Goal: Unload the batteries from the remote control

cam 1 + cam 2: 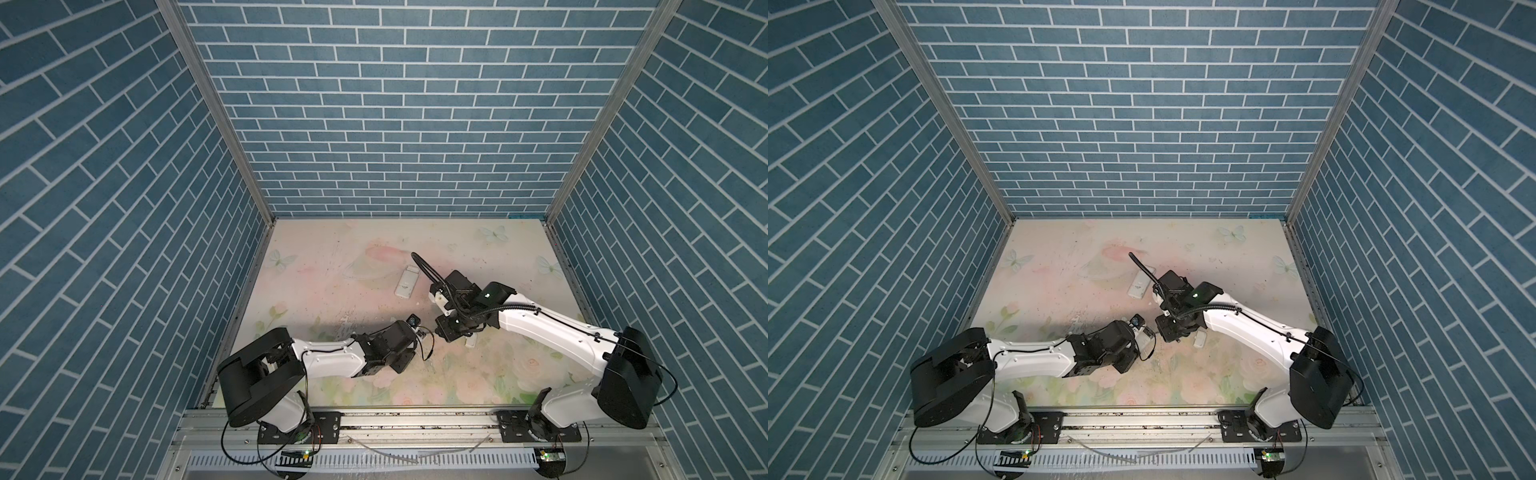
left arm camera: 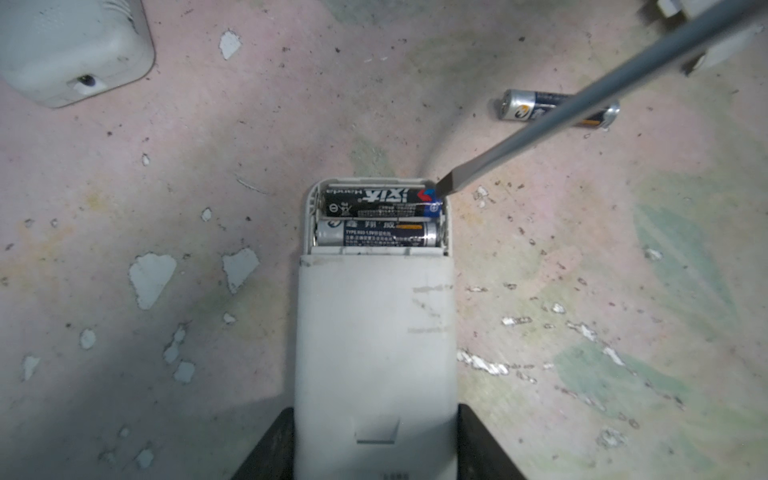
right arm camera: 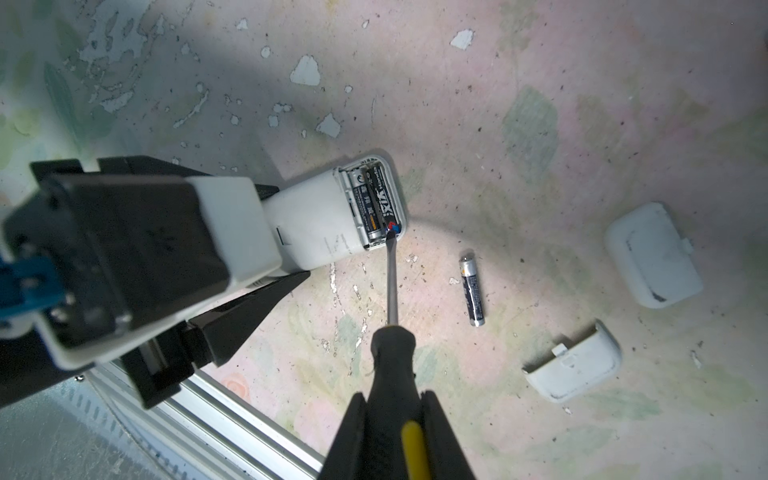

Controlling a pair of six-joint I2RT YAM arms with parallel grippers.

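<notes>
My left gripper (image 2: 375, 409) is shut on a white remote control (image 2: 374, 332), its back up and its battery bay uncovered. Two batteries lie side by side in the bay: a black one (image 2: 374, 201) at the outer end and a dark, silver-ended one (image 2: 376, 233) beside it. My right gripper (image 3: 394, 395) is shut on the black-and-yellow screwdriver handle (image 3: 392, 361). The blade tip (image 3: 390, 233) rests at the end of the black battery (image 3: 384, 208). Another battery (image 3: 471, 291) lies loose on the table beside the remote.
Two white cover plates (image 3: 654, 257) (image 3: 575, 361) lie on the table beyond the loose battery. A second white remote (image 1: 405, 282) lies further back. An aluminium rail (image 3: 187, 399) runs along the table's front edge. Blue brick-patterned walls close three sides.
</notes>
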